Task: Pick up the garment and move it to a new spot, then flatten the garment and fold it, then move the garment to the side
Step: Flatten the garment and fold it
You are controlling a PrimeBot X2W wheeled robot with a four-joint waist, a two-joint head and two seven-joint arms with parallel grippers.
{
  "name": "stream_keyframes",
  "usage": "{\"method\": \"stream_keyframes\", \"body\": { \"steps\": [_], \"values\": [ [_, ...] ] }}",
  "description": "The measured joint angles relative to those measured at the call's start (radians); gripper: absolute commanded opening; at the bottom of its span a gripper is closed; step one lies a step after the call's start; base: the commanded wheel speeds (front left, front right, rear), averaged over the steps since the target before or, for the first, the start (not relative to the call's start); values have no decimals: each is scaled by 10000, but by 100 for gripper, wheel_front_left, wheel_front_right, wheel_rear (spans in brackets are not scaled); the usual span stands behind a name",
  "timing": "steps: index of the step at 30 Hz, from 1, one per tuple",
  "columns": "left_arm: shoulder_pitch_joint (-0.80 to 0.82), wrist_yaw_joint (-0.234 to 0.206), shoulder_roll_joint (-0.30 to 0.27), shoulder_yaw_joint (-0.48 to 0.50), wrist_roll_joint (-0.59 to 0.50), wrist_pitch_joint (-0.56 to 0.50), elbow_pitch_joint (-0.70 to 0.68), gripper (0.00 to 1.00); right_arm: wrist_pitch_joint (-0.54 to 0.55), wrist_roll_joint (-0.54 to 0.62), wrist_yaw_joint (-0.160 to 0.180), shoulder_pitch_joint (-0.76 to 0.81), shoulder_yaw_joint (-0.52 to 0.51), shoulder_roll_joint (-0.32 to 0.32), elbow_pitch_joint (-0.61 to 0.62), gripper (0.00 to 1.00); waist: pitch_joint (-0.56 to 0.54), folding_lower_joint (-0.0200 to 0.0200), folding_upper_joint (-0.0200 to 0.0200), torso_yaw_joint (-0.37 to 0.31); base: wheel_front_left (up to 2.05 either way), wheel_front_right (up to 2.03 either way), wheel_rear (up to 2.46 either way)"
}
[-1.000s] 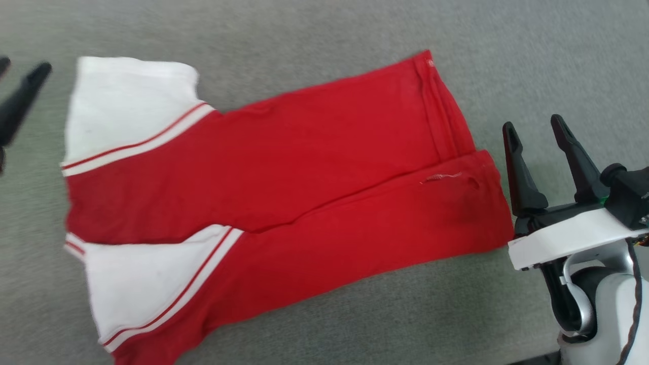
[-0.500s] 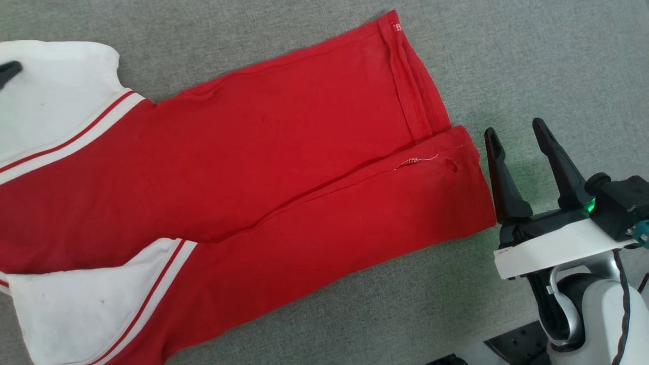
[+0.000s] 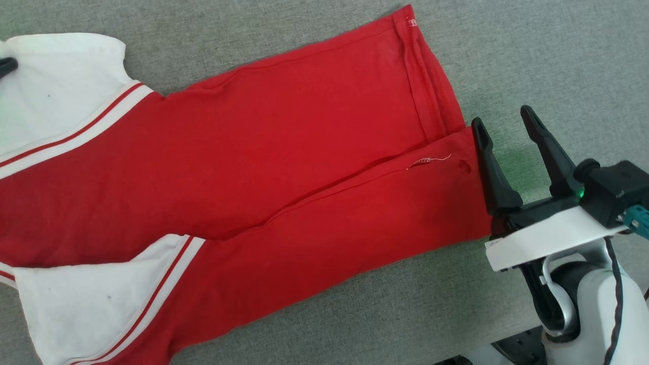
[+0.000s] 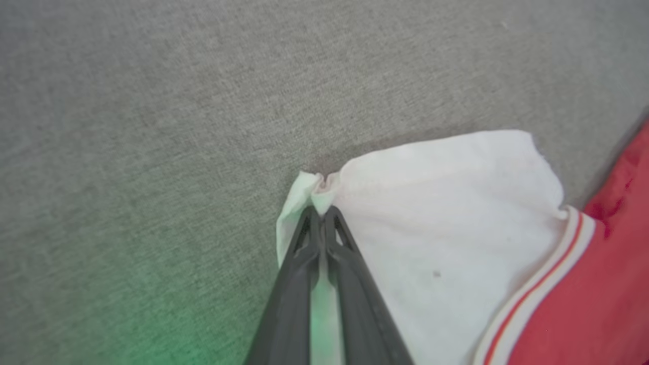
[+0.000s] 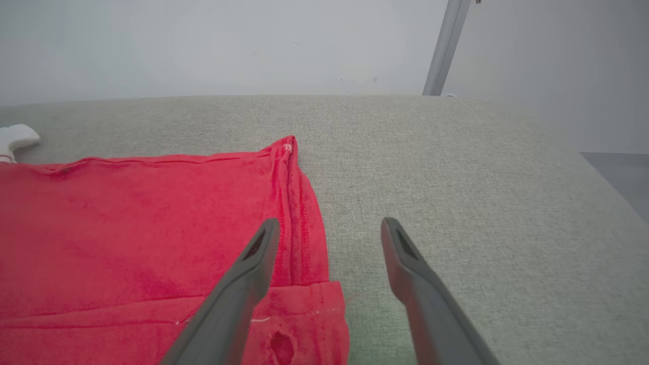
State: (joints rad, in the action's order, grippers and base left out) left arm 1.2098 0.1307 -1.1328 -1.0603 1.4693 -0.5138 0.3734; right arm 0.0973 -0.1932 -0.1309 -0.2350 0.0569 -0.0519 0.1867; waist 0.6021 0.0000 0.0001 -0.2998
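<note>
The garment (image 3: 304, 126), red with white sleeves and striped trim, lies folded lengthwise on a grey fabric surface, its lettering hidden. At the far left of the head view a dark tip of my left gripper (image 3: 6, 65) rests at the upper white sleeve. The left wrist view shows the left gripper (image 4: 320, 208) shut on a pinched corner of that white sleeve (image 4: 446, 203). My right gripper (image 3: 502, 119) stands open at the garment's red hem, its left finger over the hem's edge. In the right wrist view the right gripper (image 5: 329, 225) straddles the hem of the garment (image 5: 127, 228), which has a small hole near the corner.
The grey fabric surface (image 3: 532, 50) stretches bare to the right of the hem and behind it. In the right wrist view it ends at a white wall with a metal post (image 5: 446, 45), and its right edge (image 5: 608, 177) drops to the floor.
The head camera has shifted. My left gripper, open beside the sleeve a second ago, is now on the sleeve corner and shut. My right gripper has come closer to the hem.
</note>
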Motion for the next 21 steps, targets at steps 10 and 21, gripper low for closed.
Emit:
{"method": "stream_keyframes", "body": {
  "steps": [10, 21],
  "values": [
    [402, 0, 121, -460, -169, 460, -232, 0, 1745, 514, 2, -1612, 589, -10, -464, 100, 73, 0, 0, 119, 0, 0, 0],
    [1023, 0, 535, -903, -19, 991, -690, 0, 6366, 382, -2, -5858, 1039, -194, -3603, 100, 437, 0, -1, 754, 0, 0, 0]
  ]
}}
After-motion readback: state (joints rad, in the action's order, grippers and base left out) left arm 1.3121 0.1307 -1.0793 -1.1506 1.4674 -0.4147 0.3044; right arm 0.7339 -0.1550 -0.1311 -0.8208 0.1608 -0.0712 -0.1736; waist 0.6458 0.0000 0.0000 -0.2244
